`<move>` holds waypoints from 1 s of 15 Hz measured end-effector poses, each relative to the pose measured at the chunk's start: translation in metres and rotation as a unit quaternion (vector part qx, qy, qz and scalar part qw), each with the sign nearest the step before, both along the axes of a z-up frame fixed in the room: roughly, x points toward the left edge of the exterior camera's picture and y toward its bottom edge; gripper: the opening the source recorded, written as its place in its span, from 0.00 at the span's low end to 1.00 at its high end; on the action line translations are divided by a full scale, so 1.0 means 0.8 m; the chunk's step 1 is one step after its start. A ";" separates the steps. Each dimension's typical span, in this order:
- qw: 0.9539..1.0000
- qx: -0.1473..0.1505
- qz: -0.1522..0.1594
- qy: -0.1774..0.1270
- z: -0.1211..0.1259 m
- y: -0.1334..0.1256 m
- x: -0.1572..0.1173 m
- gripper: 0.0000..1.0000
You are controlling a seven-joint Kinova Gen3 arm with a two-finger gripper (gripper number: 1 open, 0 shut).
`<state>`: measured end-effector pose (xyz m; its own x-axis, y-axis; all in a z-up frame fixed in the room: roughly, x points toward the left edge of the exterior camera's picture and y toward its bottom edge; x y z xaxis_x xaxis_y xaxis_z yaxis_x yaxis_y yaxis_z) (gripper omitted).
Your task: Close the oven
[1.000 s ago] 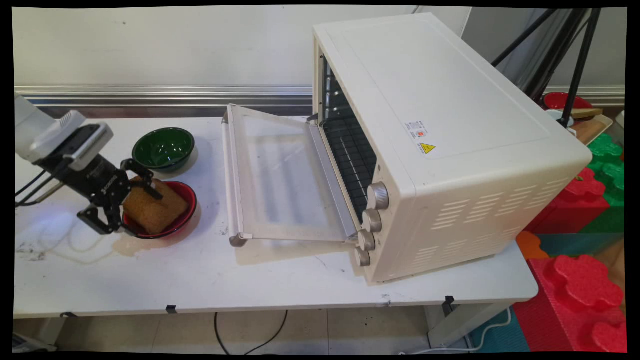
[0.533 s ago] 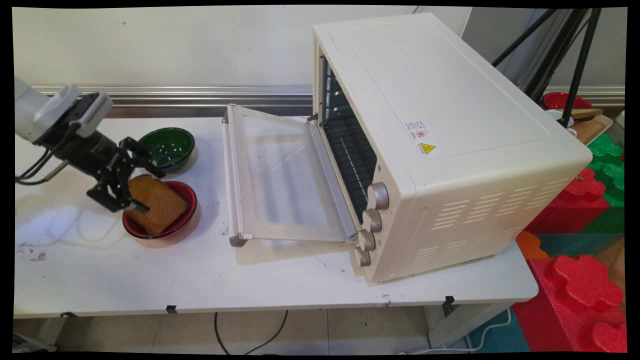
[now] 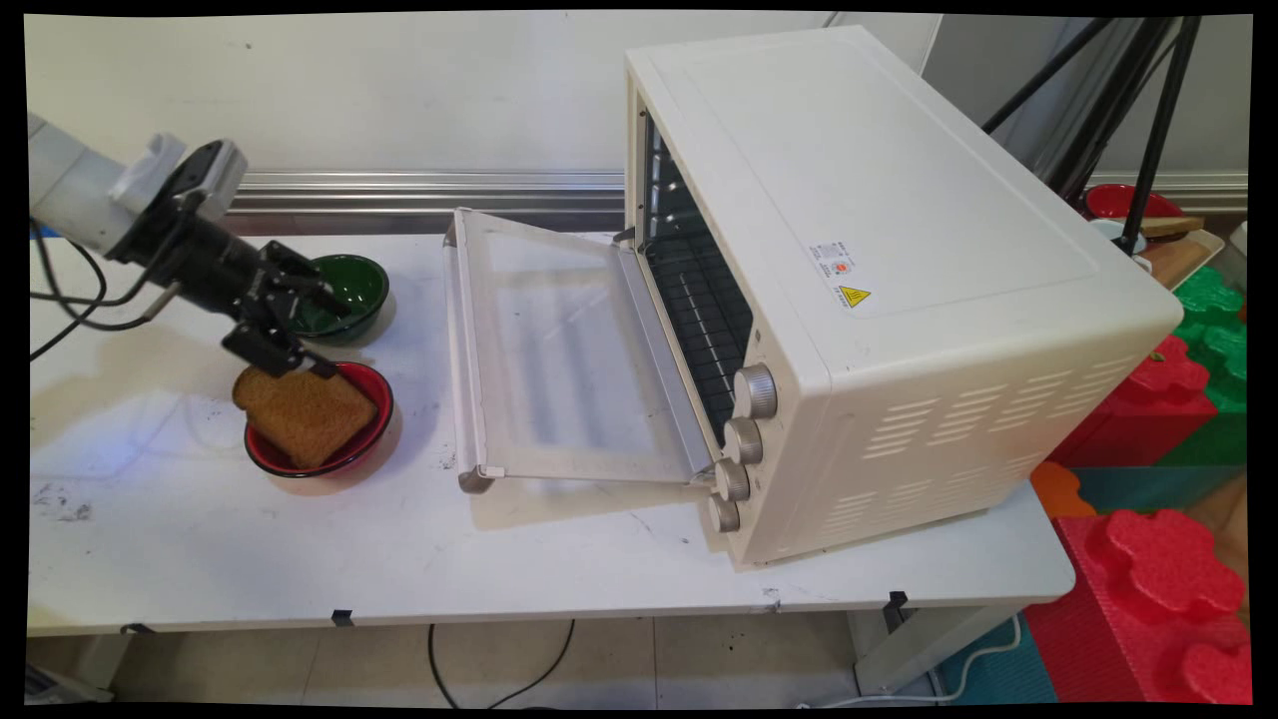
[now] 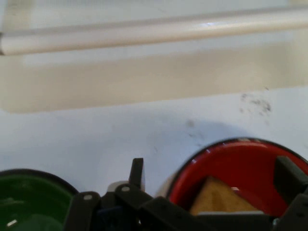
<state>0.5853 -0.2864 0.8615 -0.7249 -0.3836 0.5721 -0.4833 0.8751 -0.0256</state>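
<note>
Item 1, gripper [image 3: 324, 335]: I am hovering over the table's left part, cables trailing off to the left. My fingers [image 4: 137, 171] are spread wide and are gripping nothing. In the hand view one is standing beside the red bowl's rim and the other over the bowl's far side.

Item 2, slice of brown bread [image 3: 305, 414]: it is lying tilted in the red bowl [image 3: 384, 399], one corner overhanging the rim toward the left edge. It is sitting just below my lower fingertip, and I cannot tell whether the two are touching.

Item 3, green bowl [image 3: 371, 278]: it is standing empty just behind the red bowl, toward the back edge, partly under my upper finger.

Item 4, cream toaster oven [image 3: 899, 300]: it is occupying the table's right half, its front facing left. Its glass door [image 3: 559, 350] is hanging open and lying nearly flat, with the handle [image 3: 461, 359] nearest the bowls. A dark wire rack [image 3: 699, 310] is showing inside, and four knobs [image 3: 744, 439] are running down the near front corner.

Item 5, white table [image 3: 399, 559]: it is showing scuffs and dark marks [image 3: 60, 499] near the left edge.

Item 6, room: a pale wall with a metal rail [image 3: 429, 185] is running behind. Black tripod legs [image 3: 1148, 130] and red foam blocks [image 3: 1158, 569] are standing off the right edge. A cable [image 3: 499, 659] is looping on the floor beneath.
</note>
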 end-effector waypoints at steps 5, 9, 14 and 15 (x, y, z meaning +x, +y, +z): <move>1.000 -0.003 0.026 0.015 -0.018 -0.029 -0.011 1.00; 0.999 -0.002 0.035 0.021 -0.041 -0.046 -0.027 1.00; 0.999 -0.002 0.036 0.027 -0.062 -0.058 -0.044 0.00; 0.999 -0.002 0.036 0.029 -0.065 -0.060 -0.046 0.00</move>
